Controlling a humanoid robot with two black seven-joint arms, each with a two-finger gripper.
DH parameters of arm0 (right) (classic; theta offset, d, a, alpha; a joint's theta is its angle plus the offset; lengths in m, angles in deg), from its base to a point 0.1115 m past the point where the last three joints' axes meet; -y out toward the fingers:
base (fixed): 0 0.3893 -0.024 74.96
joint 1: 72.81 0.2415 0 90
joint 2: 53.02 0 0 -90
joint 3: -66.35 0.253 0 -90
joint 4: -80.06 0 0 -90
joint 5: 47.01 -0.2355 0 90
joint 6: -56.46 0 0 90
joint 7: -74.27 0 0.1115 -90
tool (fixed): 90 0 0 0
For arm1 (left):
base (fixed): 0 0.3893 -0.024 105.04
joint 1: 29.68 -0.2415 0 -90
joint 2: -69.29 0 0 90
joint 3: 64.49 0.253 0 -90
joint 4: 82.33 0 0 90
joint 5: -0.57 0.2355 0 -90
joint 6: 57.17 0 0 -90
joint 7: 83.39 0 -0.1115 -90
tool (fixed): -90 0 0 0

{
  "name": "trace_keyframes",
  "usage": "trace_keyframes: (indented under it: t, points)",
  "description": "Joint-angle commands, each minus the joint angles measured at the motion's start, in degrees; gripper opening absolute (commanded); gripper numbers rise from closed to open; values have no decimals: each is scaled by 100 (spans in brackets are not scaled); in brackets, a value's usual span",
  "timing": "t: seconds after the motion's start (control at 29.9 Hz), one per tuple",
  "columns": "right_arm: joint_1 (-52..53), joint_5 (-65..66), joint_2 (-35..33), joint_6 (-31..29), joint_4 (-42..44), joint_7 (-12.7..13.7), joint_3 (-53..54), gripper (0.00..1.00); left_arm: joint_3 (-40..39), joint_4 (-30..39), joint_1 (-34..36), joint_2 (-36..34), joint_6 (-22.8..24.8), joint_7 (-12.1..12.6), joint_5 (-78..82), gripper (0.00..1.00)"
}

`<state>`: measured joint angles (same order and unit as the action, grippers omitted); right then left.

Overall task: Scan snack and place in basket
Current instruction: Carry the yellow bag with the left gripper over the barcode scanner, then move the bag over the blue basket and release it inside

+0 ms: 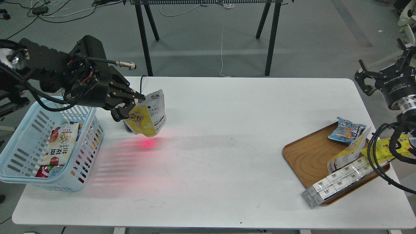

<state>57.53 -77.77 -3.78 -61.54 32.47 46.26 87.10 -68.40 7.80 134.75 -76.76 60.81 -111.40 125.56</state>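
Left gripper (131, 105), fingers clamped on the nut snack pouch (150, 113), holds it over the red scanner glow (147, 143), leaving the drop into the blue basket (19, 130) at its nine o'clock.

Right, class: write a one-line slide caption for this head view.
Left hand holds the yellow-and-white nut snack pouch over a red scanner glow, beside the light blue slotted plastic basket.

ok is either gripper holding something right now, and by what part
The left gripper holds the snack by its left edge, off the table. The right gripper holds nothing.
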Motion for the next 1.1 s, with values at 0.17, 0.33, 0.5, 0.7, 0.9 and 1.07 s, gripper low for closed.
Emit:
trace_keyframes:
  t: [0.17,0.33,0.5,0.7,0.9,1.07]
  points:
    - [0,0,-10,0,-14,0,0,99,66,-4,-51,-3,1,0,0,1]
    - [0,0,-11,0,-14,0,0,99,84,-4,-69,6,1,0,0,1]
    - [0,0,-11,0,-14,0,0,99,84,-4,-147,6,1,0,0,1]
    - [0,0,-11,0,-14,0,0,99,84,-4,-244,6,1,0,0,1]
    - [8,0,-2,0,-14,0,0,99,84,-13,-253,15,1,0,0,1]
    - [17,0,16,0,-14,0,0,99,84,-13,-324,6,1,0,0,1]
